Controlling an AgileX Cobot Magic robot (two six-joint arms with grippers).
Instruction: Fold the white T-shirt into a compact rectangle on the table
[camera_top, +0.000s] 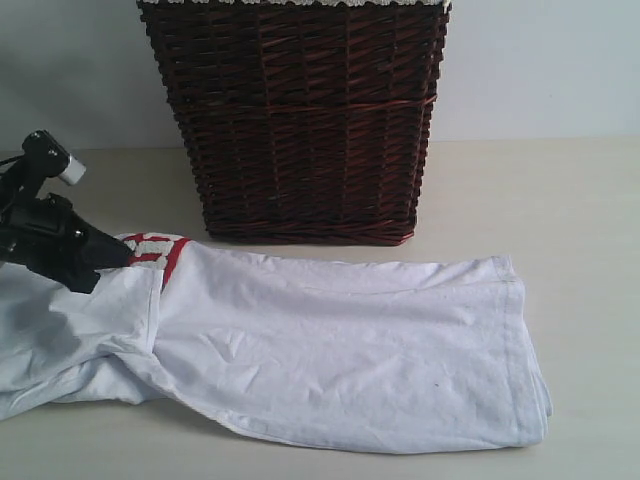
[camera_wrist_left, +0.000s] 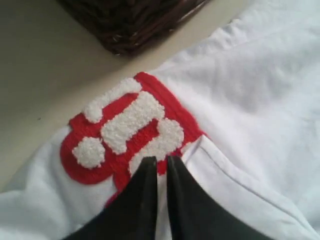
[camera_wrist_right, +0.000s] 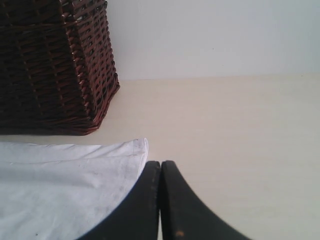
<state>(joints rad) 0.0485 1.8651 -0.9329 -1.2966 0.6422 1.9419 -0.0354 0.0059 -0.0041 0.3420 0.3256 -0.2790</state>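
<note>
Cream worktop (camera_top: 580, 200) lies open right of the white T-shirt (camera_top: 350, 350), which sprawls half-folded before the wicker basket (camera_top: 300, 120), hem rightward. The left gripper (camera_wrist_left: 159, 161) has its jaws pinching cloth beside the red lettering (camera_wrist_left: 130, 125); the right gripper (camera_wrist_right: 160, 164) has closed, empty jaws held high, away from the shirt.

Cream table (camera_top: 565, 200), white T-shirt (camera_top: 350, 340), dark wicker basket (camera_top: 300, 120)
</note>
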